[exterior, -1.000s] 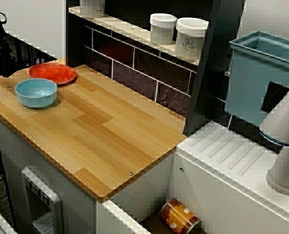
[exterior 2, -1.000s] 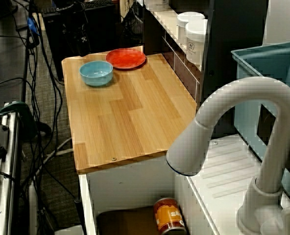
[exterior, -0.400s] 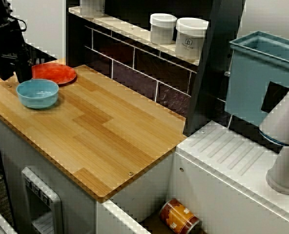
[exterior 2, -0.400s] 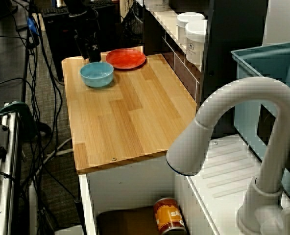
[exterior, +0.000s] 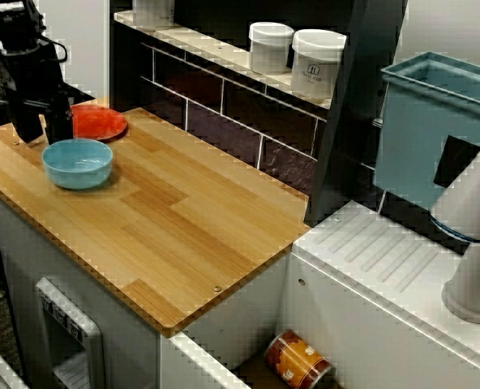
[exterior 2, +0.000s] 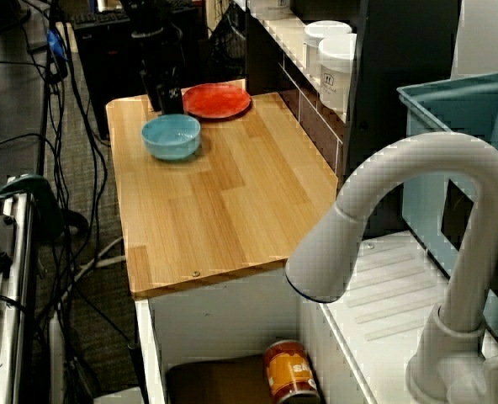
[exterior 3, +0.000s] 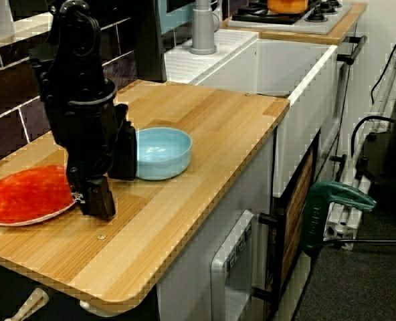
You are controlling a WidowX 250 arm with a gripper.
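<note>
White jars [exterior: 319,63] on shelf [exterior: 216,50]; can [exterior: 298,361] in sink [exterior 2: 215,328].

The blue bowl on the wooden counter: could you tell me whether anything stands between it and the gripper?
Nothing visible does. The open gripper stands beside the blue bowl, one finger apparently against its rim. The red plate lies on the gripper's other side, not between.

The light-blue bowl [exterior: 78,163] stood upright and empty near one end of the wooden counter [exterior: 183,211]. It was round and fairly shallow, glossy inside, with a plain rim. It lay near the red plate [exterior: 98,121] without touching it. One dark finger of the spread gripper [exterior 3: 111,184] stood close against its side; contact could not be told.
</note>
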